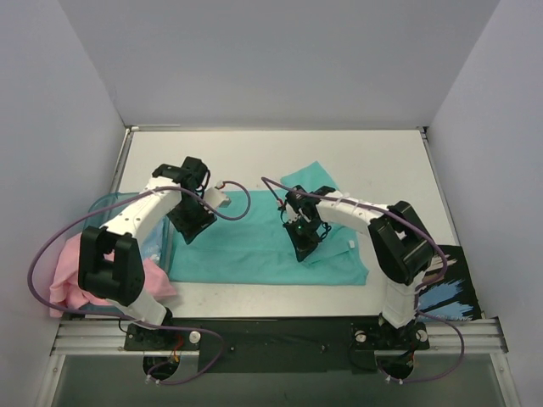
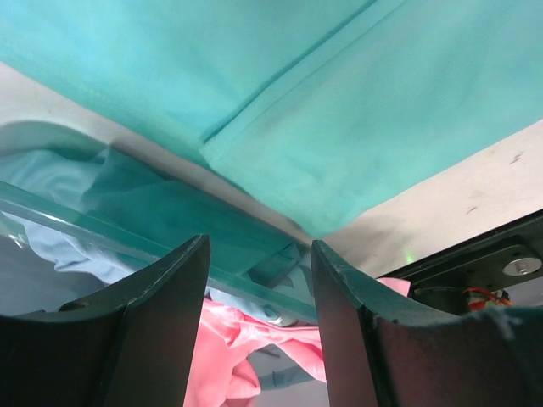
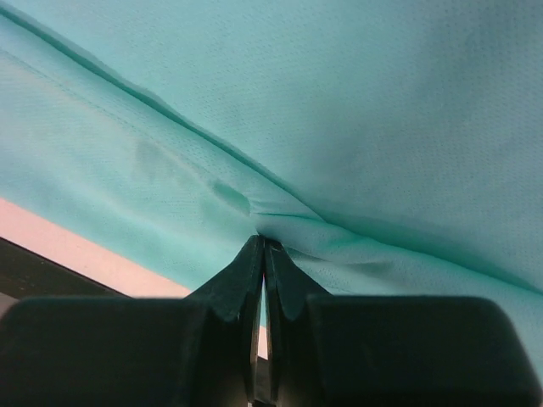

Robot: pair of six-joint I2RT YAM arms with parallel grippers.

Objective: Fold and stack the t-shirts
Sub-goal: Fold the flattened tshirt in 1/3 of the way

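The teal-green t-shirt lies spread flat on the table, with a sleeve toward the back and a small white tag near its right side. My right gripper is on its right half and is shut, pinching a fold of the teal cloth at its fingertips. My left gripper is open and empty over the shirt's left edge, next to the tub. The pale pink t-shirt is bunched and hangs over the tub's near side; it shows between my left fingers.
The translucent blue plastic tub stands at the table's left edge, with light blue cloth inside. A black and blue object lies at the front right. Grey walls surround the table. The black base rail runs along the front.
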